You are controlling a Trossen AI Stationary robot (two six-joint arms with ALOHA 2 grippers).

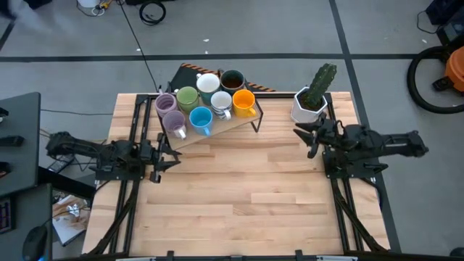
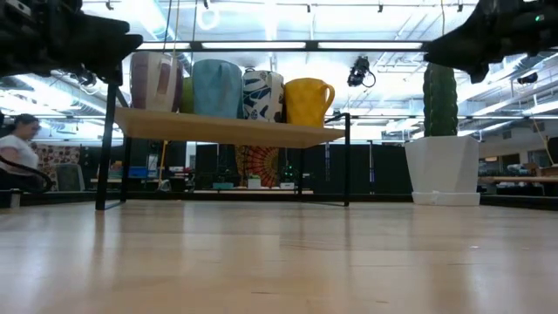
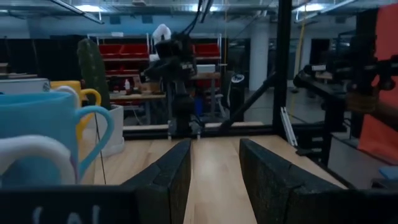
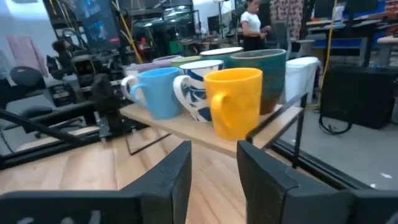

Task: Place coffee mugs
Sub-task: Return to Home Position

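Note:
Several coffee mugs stand on their bases on a small raised wooden shelf (image 1: pixel 217 129) at the table's far side: two purple (image 1: pixel 170 112), green (image 1: pixel 188 96), white (image 1: pixel 208 83), dark brown (image 1: pixel 232 80), blue (image 1: pixel 201 119), patterned white (image 1: pixel 221 106) and orange (image 1: pixel 244 102). My left gripper (image 1: pixel 172 154) (image 3: pixel 214 152) hovers open at the table's left edge, near the shelf's left end, holding nothing. My right gripper (image 1: pixel 304 138) (image 4: pixel 214 149) hovers open at the right edge, just in front of the cactus pot, its fingers pointing toward the shelf and holding nothing.
A white faceted pot with a green cactus (image 1: pixel 310 101) stands at the far right, close behind my right gripper. The shelf rests on thin black legs (image 2: pixel 347 161). Bare wooden table top (image 1: pixel 246 196) stretches across the middle and near side. People are in the room beyond.

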